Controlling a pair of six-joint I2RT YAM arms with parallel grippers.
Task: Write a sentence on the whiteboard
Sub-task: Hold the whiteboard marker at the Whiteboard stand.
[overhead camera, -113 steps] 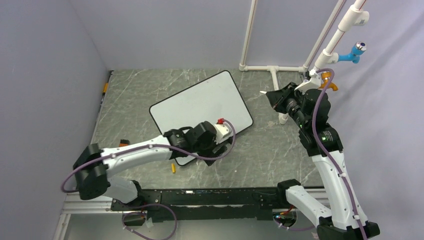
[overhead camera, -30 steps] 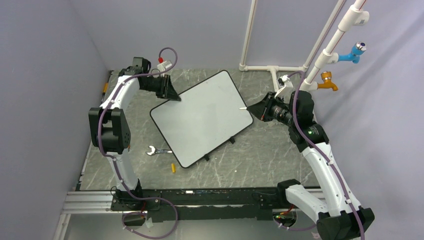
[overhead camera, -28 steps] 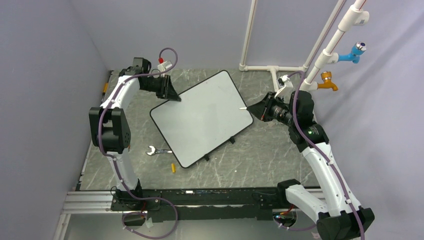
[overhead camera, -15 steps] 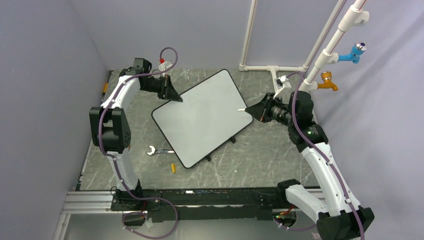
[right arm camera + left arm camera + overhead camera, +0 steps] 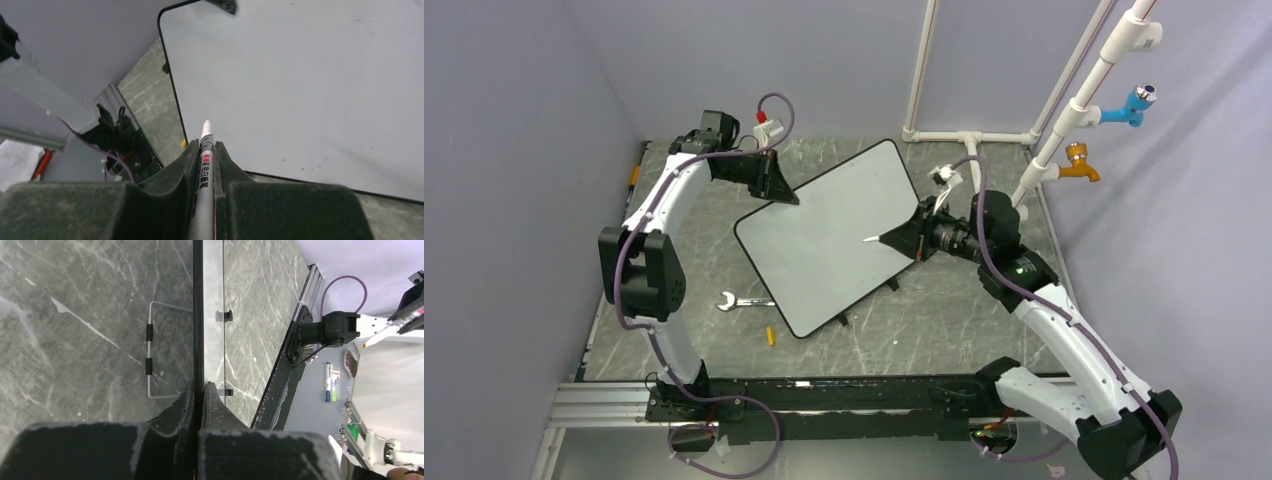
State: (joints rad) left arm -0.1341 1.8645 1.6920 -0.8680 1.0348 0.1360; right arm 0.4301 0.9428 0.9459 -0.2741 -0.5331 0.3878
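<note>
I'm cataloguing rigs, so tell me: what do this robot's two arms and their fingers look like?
The left arm and right arm have white link shells and black joint housings, each trailed by a thin purple cable. The fingers are black, tapering wedges with scuffed, grey-flecked edges. A small white block with a red tip sits by the left wrist.

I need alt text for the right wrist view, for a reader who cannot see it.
The right claw is shut on a white marker whose tip points toward the whiteboard, a white surface with a thin black rim and no writing visible. Grey marbled table shows at the left.
</note>
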